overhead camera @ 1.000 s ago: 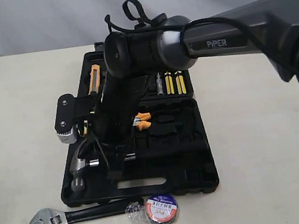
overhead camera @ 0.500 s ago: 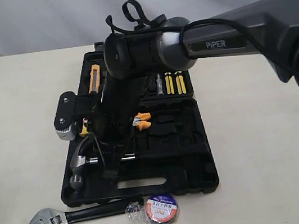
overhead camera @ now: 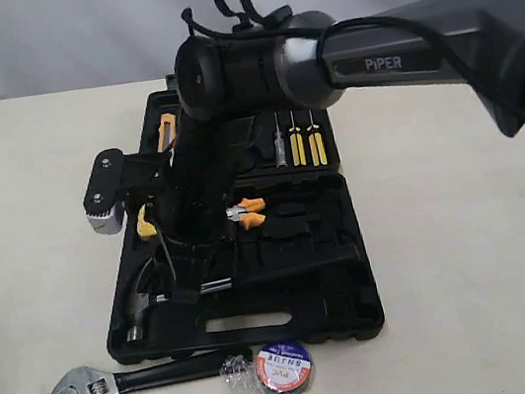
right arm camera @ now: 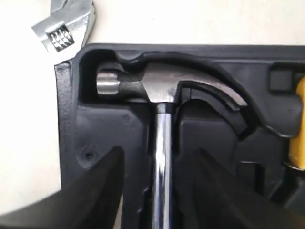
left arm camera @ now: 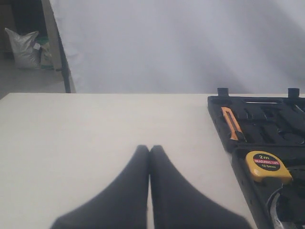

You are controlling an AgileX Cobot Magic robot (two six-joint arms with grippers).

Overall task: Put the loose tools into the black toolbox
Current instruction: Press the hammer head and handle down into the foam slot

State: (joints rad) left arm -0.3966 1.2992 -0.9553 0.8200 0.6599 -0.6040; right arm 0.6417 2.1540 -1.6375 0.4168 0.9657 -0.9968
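The claw hammer (right arm camera: 162, 88) lies in the black toolbox (overhead camera: 361, 311), at the case's 8 o'clock corner in the exterior view. Its head is seated in the curved recess and its chrome shaft runs along the channel toward the handle slot.

Against the picture a second ago, the right arm's wrist block has risen and shifted toward 10 o'clock, so it now stands higher above the case. The hammer head has kept to the same corner. The adjustable wrench (overhead camera: 122, 382) and the black tape roll (overhead camera: 284, 369) have not moved. Both rest on the table (overhead camera: 19, 175) just outside the case's front rim, the wrench at 7 o'clock and the roll at 6 o'clock.

In its wrist view the right gripper (right arm camera: 157, 152) is spread. One dark finger stands on each side of the chrome shaft, a gap of black plastic shows on both sides, and it pinches nothing. The wrench's silver head shows just beyond the case corner in that view.

The left gripper (left arm camera: 149, 148) has its fingers pressed together with nothing between them. It hangs over bare table beside the case, near the yellow tape measure (left arm camera: 268, 166) and an orange-handled knife (left arm camera: 232, 123) in their slots. Small orange pliers (overhead camera: 248, 213) sit near the case's middle.
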